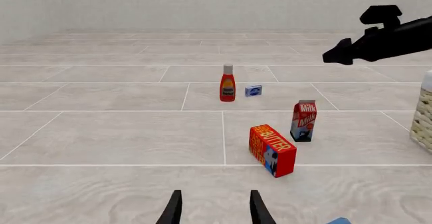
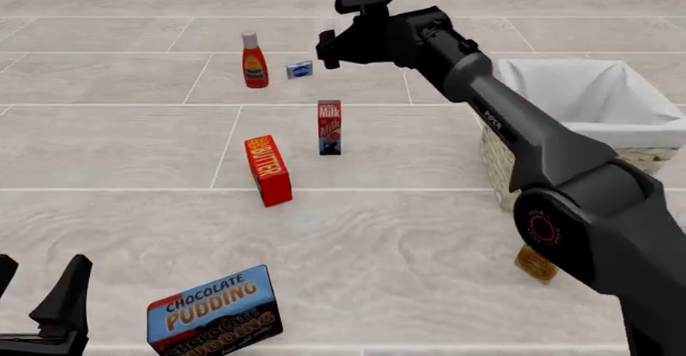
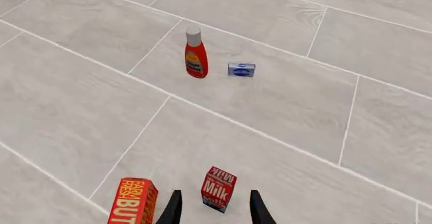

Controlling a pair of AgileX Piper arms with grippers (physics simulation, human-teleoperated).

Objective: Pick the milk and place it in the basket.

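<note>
A: Nearest first? Chocolate pudding box (image 2: 214,312) lying flat, left gripper (image 2: 43,308) parked beside it, fingers spread, holding nothing.

B: Then butter box (image 2: 268,169), then milk (image 2: 329,127) just past it, upright, long axis vertical, well apart from basket (image 2: 600,91) off to the right.

A: Right gripper (image 3: 214,209)?

B: Raised above and beyond the milk, fingers apart, empty. Carton sits between the fingertips in wrist view, lower down. Clearly the nearer arm; probably a straight descent.

A: Farther back?

B: Ketchup bottle (image 2: 254,60), small blue box (image 2: 299,69). Pale tiled surface (image 2: 429,235), plain wall (image 1: 202,4) behind.
</note>
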